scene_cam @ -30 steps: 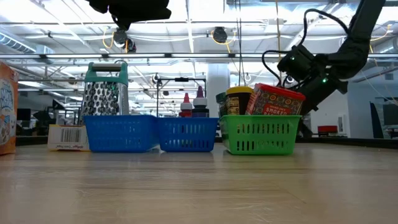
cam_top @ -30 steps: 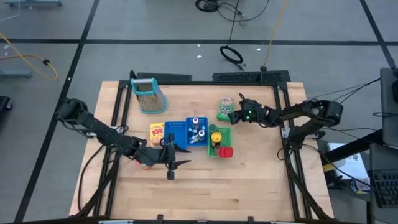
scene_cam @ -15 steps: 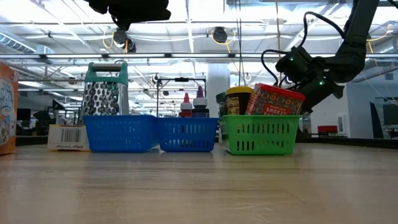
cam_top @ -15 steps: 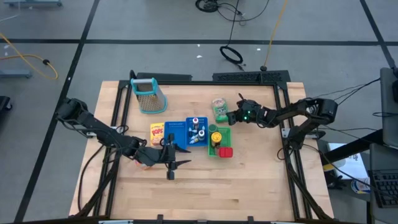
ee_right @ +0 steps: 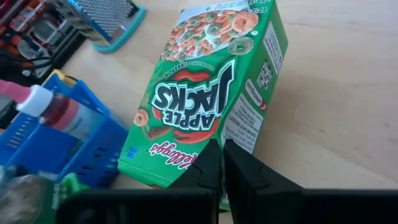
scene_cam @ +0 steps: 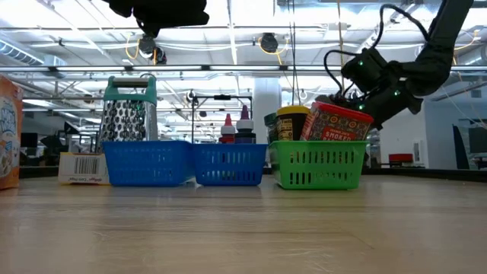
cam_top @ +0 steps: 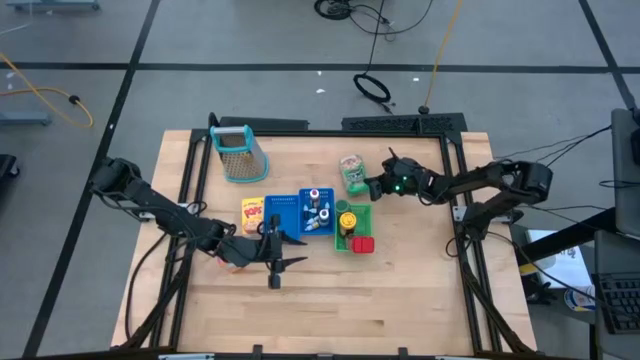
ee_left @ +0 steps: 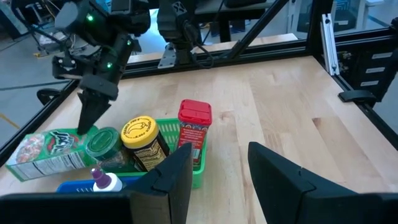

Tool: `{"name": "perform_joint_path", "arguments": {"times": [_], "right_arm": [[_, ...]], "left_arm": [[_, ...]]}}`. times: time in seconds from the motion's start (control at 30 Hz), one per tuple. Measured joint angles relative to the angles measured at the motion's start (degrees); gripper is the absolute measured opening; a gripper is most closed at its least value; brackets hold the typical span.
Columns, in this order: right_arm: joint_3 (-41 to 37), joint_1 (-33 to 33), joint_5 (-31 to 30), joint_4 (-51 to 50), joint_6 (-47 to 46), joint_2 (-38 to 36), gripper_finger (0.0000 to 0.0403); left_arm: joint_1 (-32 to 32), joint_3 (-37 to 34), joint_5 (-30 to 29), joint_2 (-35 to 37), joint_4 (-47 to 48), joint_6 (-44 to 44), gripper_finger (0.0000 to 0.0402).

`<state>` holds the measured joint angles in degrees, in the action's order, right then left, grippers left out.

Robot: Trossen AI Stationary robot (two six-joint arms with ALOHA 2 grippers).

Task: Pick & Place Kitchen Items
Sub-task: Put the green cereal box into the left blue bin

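A green cereal box (cam_top: 350, 173) (ee_right: 211, 93) lies flat on the table, just beyond the green basket (cam_top: 352, 237). The tips of my shut right gripper (cam_top: 373, 184) (ee_right: 221, 165) are at the box's end nearest the basket, slanting down. The green basket holds a yellow-lidded jar (ee_left: 142, 134) and a red-lidded spice container. Small bottles stand in the blue basket (cam_top: 305, 212), and a yellow box (cam_top: 252, 212) lies to its left. My left gripper (cam_top: 275, 258) (ee_left: 217, 180) hovers open and empty in front of the baskets. My right gripper has its shut fingertips (ee_left: 84, 124) at the cereal box's end beside the basket (ee_right: 205, 146), coming slanting down from the table's right. Whether they touch the box I cannot tell. The box lies flat on the table.
A metal grater with a teal handle (cam_top: 238, 152) stands at the far left. An orange packet (scene_cam: 6, 129) stands at the near left. Bare wood lies along the near edge and to the right of the baskets (cam_top: 420, 270).
My right gripper has shut and shifted slightly toward the table's left. The green cereal box has moved a little toward the left and far side and now lies flat beyond the green basket. My left arm has kept still.
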<state>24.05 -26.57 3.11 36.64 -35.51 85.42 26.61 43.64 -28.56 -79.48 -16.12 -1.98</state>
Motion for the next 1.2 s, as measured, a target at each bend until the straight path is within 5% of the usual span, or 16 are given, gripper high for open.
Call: {"name": "perform_joint_path", "arguments": {"times": [0.53, 0.9, 1.2], "right_arm": [[0.0, 2.5, 4.7, 0.0, 1.8, -17.0, 0.0000], [0.0, 7.6, 6.0, 0.0, 2.2, -20.6, 0.0000], [0.1, 12.0, 6.0, 3.2, 0.8, -20.6, 0.0000]], "left_arm": [[-2.7, 0.0, -5.8, 0.0, -0.4, 4.1, 0.0159], [-4.7, 0.0, -16.8, 0.1, -6.6, 53.7, 0.0159], [-8.8, 0.0, -19.7, 0.0, -7.8, 74.6, 0.0159]]}}
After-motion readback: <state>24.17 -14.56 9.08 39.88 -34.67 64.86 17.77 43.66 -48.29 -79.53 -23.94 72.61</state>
